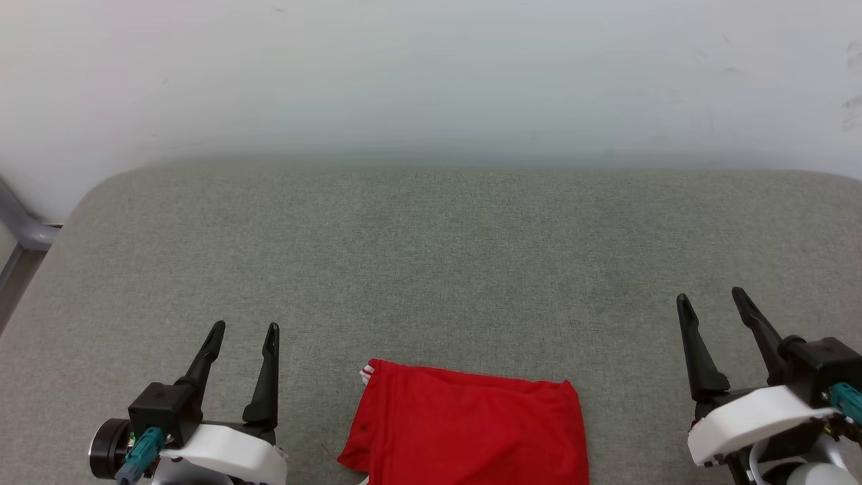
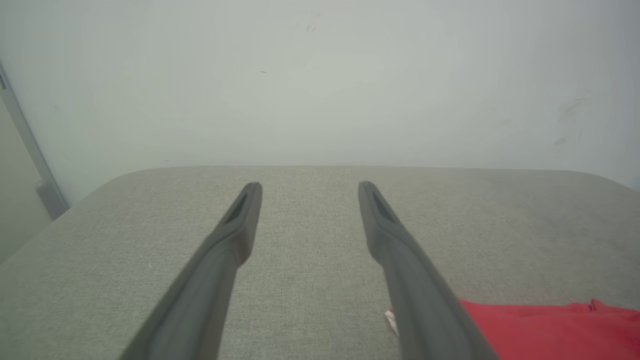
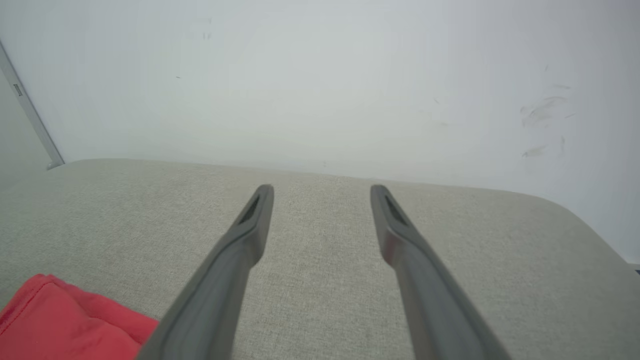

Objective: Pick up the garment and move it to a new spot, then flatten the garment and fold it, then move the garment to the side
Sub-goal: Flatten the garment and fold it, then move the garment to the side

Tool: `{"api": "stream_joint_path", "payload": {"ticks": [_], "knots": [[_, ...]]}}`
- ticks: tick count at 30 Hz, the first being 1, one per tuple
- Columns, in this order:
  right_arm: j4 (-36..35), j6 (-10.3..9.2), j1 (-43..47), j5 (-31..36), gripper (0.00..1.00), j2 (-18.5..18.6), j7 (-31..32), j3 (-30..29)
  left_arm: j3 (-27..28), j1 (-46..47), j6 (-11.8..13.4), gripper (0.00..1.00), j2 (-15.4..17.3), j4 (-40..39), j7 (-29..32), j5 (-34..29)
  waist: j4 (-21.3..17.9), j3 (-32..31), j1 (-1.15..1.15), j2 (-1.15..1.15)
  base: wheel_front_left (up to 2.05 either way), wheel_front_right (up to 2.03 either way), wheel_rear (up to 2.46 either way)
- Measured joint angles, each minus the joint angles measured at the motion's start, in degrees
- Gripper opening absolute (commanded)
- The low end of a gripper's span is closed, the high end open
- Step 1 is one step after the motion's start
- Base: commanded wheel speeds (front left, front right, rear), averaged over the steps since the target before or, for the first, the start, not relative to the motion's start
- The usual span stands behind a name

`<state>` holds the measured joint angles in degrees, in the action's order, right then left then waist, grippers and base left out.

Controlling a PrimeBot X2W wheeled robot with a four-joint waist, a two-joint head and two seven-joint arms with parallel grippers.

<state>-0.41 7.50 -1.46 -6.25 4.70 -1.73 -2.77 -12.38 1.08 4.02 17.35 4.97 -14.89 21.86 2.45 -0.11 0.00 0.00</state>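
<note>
Item: red soft-cloth garment (image 1: 465,428), white striped trim at one corner, laid as a rough rectangle at near-centre edge of grey fabric-covered surface (image 1: 431,256). L gripper (image 1: 245,328) & R gripper (image 1: 710,295) are set either side, apart from it, fingers spread wide, nothing held.

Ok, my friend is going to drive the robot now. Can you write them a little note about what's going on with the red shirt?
Left gripper: open, empty, over the grey padded surface, left of the garment and apart from it.
Right gripper: open, empty, right of the garment and apart from it.
Garment: lies at the near edge of the surface between the grippers, a compact, roughly rectangular bundle with striped trim at its far left corner.
Done: judging by its shape, it looks folded.
Left: probably moving it to the side.
</note>
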Motion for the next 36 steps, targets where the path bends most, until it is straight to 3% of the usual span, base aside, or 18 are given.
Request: {"api": "stream_joint_path", "payload": {"ticks": [10,24,30,36], "knots": [[-11.3,0.0,7.6,1.7,1.0,-1.6,4.4,-1.7,0.4,-0.5,0.0,1.0,-0.2,0.3,0.0,-0.9,0.0,-0.4,0.0,0.0,0.0,0.0,0.0],[-11.4,0.0,9.7,-4.9,1.0,-1.7,9.1,-4.8,1.4,0.2,-0.5,1.0,-1.0,0.2,0.0,-1.6,0.3,0.2,0.0,0.0,0.0,0.0,0.0],[-6.2,0.0,11.0,-13.1,1.0,-1.8,17.5,-7.6,1.9,1.6,-1.2,1.0,-1.6,-0.1,0.0,-2.0,1.2,1.6,0.0,0.0,0.0,0.0,0.0],[-1.5,0.0,11.6,-20.1,1.0,-1.8,31.9,-6.4,2.1,3.2,-2.7,1.0,-2.7,-0.1,0.0,-2.7,2.8,3.7,0.0,0.0,0.0,0.0,0.0]]}}
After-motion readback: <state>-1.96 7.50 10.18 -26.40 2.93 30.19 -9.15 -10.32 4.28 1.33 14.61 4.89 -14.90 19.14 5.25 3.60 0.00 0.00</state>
